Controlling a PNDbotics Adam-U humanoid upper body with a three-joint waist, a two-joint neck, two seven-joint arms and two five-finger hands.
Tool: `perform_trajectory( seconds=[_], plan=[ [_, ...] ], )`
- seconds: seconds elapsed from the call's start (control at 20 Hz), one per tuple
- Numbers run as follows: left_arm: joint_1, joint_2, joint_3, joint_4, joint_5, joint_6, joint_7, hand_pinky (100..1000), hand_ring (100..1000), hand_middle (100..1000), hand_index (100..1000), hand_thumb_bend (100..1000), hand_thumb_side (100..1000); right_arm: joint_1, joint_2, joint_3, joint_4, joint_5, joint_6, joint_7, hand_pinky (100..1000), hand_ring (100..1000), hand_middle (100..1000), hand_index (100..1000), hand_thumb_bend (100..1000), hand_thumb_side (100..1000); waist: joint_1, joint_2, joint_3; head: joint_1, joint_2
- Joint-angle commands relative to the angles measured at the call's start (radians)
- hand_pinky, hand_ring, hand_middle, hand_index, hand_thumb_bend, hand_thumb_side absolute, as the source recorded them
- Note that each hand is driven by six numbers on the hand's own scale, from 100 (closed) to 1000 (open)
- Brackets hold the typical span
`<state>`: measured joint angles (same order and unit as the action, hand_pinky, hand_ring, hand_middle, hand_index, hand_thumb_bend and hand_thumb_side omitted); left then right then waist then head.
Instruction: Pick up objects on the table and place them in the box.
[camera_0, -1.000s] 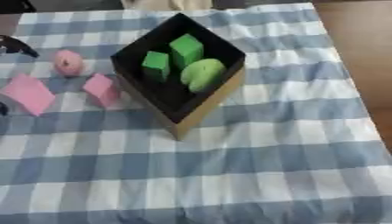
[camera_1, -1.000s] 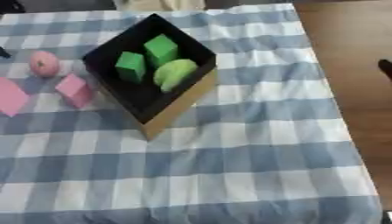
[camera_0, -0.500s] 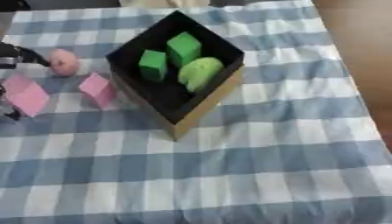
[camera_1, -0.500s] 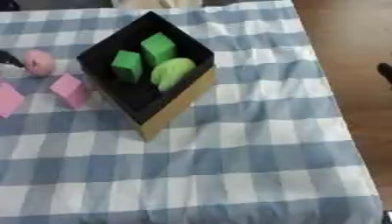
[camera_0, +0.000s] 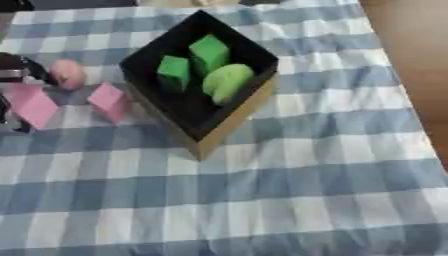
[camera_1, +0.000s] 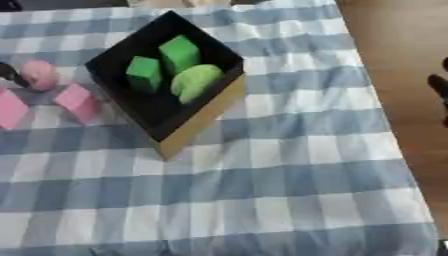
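Observation:
A black-lined box (camera_0: 229, 120) with tan sides stands on the checked cloth. It holds two green blocks (camera_0: 208, 52) and a lime-green rounded piece (camera_0: 226, 81). Left of the box lie a pink ball (camera_0: 66, 74), a pink block (camera_0: 109, 100) and a second pink block (camera_0: 33, 105). My left hand (camera_0: 14, 69) shows at the left edge, right beside the pink ball and above the second pink block; most of it is cut off. My right hand (camera_1: 438, 87) is a dark shape at the right edge, off the table.
The blue-and-white checked cloth (camera_0: 289, 190) covers the table. Brown floor (camera_1: 402, 45) shows past the table's right edge. The three pink things lie close together between the box and the left edge.
My left hand has come down along the left edge and now sits next to the pink ball. The pink things and the box lie as before.

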<state>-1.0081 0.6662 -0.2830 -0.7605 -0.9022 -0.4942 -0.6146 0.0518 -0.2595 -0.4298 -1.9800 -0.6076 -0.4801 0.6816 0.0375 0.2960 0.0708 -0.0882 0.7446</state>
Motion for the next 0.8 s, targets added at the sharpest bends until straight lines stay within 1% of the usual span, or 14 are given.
perform_trajectory(
  seconds=[0.05, 0.2, 0.25, 0.45, 0.6, 0.8],
  plan=[
    [-0.022, 0.024, 0.013, -0.023, 0.019, -0.096, -0.096, 798, 782, 647, 753, 440, 100, -0.004, -0.012, -0.004, -0.020, 0.006, -0.042, 0.039, 966, 1000, 450, 1000, 100, 523, 0.012, -0.005, 0.001, 0.002, -0.010],
    [-0.020, 0.032, 0.016, -0.051, 0.042, -0.089, -0.109, 778, 758, 620, 732, 419, 100, -0.002, -0.012, -0.005, -0.020, 0.007, -0.042, 0.037, 967, 1000, 451, 1000, 100, 523, 0.013, -0.007, 0.001, 0.001, -0.010],
    [-0.021, 0.036, 0.017, -0.063, 0.049, -0.083, -0.113, 768, 737, 595, 712, 421, 100, -0.002, -0.013, -0.005, -0.020, 0.007, -0.041, 0.036, 967, 1000, 452, 1000, 100, 523, 0.013, -0.008, 0.002, 0.001, -0.010],
    [-0.032, 0.044, 0.022, -0.119, 0.061, -0.060, -0.116, 769, 717, 576, 698, 418, 100, -0.002, -0.017, -0.005, -0.020, 0.004, -0.036, 0.030, 967, 1000, 453, 1000, 100, 523, 0.016, -0.013, 0.004, 0.000, -0.011],
    [-0.056, 0.037, 0.025, -0.173, 0.073, -0.048, -0.111, 769, 716, 575, 699, 412, 100, 0.000, -0.023, -0.005, -0.020, 0.000, -0.035, 0.025, 967, 1000, 455, 1000, 100, 523, 0.019, -0.020, 0.005, -0.001, -0.012],
    [-0.109, 0.013, 0.017, -0.234, 0.092, -0.041, -0.118, 770, 719, 577, 702, 405, 100, 0.003, -0.033, -0.006, -0.020, -0.008, -0.034, 0.019, 967, 1000, 457, 1000, 100, 523, 0.025, -0.029, 0.005, 0.004, -0.007]
  ],
)
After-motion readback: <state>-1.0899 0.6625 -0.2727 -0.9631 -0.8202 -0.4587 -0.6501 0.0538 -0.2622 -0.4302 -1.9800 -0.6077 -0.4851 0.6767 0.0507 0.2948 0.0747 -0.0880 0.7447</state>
